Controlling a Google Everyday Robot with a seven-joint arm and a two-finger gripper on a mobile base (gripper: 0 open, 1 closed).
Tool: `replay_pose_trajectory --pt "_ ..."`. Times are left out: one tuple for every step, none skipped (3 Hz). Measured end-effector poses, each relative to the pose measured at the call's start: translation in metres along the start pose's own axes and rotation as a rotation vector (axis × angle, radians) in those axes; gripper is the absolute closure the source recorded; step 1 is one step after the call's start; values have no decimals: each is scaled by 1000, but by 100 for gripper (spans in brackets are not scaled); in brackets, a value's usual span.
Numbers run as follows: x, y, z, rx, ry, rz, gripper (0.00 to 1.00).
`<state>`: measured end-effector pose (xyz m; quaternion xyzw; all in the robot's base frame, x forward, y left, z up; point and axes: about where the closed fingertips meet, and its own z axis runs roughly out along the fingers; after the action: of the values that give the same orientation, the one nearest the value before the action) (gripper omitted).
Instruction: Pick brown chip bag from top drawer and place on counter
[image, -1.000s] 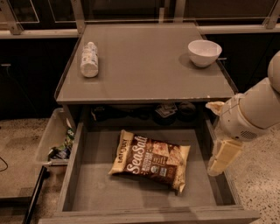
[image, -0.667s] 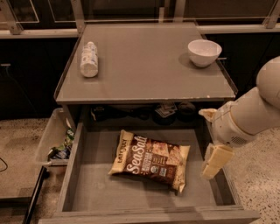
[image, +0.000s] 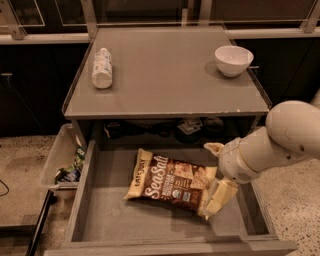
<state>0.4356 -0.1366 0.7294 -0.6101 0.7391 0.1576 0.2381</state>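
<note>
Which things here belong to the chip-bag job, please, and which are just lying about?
Job: brown chip bag, lying in the open top drawer; counter; hand, in the drawer at the bag's end.
Lying about: white bottle; white bowl; clear plastic bin beside the drawer.

The bottle (image: 102, 68) lies on the left side of the counter (image: 170, 95), and the bowl (image: 233, 60) stands at its back right. Below and in front of the counter, the top drawer (image: 115, 220) stands open. The chip bag (image: 167, 180) lies in it, near the middle. The gripper (image: 217, 197) is inside the drawer at the bag's right end. A bin (image: 56, 159) sits left of the drawer.
</note>
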Motion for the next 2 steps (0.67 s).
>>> replay_pose_trajectory --pt "-4 0 30 10 -73 -33 0" --pt "-4 -5 58 25 -135 -57 0"
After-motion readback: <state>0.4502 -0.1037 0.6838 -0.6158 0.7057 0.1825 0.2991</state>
